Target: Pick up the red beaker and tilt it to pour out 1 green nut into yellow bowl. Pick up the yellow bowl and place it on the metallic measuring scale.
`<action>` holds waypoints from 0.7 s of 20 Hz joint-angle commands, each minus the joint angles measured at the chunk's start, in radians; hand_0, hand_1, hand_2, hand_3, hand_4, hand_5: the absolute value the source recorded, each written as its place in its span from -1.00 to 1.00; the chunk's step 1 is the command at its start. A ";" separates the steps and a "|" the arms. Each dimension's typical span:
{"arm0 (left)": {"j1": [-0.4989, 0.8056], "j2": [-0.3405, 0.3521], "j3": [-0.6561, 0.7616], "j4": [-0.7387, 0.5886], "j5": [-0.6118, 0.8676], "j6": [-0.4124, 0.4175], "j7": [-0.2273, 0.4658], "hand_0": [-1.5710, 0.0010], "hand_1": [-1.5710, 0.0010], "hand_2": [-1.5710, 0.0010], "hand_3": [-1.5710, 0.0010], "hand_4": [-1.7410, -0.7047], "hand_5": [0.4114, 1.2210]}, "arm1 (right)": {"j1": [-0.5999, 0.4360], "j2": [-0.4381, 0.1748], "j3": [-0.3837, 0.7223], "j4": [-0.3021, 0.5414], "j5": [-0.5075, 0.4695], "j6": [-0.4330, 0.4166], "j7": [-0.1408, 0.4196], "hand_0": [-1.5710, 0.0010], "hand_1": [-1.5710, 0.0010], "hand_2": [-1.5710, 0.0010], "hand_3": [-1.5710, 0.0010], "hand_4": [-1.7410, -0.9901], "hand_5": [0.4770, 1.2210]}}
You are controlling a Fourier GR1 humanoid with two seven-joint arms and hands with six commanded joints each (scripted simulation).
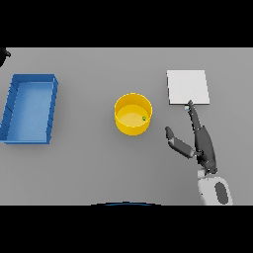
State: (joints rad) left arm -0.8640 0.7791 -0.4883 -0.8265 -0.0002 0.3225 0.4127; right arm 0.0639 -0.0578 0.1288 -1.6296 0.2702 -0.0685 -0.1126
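While the right hand (201, 143) rests with fingers (193, 114) spread near the scale (187, 87), the yellow bowl (133, 114) holding a green nut (144, 118) sits mid-counter (89, 168), a blue tray (29, 108) well left.

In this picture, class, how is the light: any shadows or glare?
Head view: even, soft light; the table is flat grey, no glare. The bowl is shaded inside its far wall, and the scale is plain white, no highlight.
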 commanded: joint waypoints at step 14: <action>0.256 0.065 -0.130 -0.272 0.100 0.145 0.175 -1.00 -1.00 -1.00 -0.91 -0.59 0.12 | 0.012 -0.007 0.003 -0.019 0.001 0.003 -0.015 1.00 1.00 1.00 1.00 0.45 -0.50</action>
State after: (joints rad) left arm -0.6084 0.8443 -0.6177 -1.0982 0.1013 0.4703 0.5872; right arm 0.0756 -0.0642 0.1320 -1.6488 0.2713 -0.0656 -0.1279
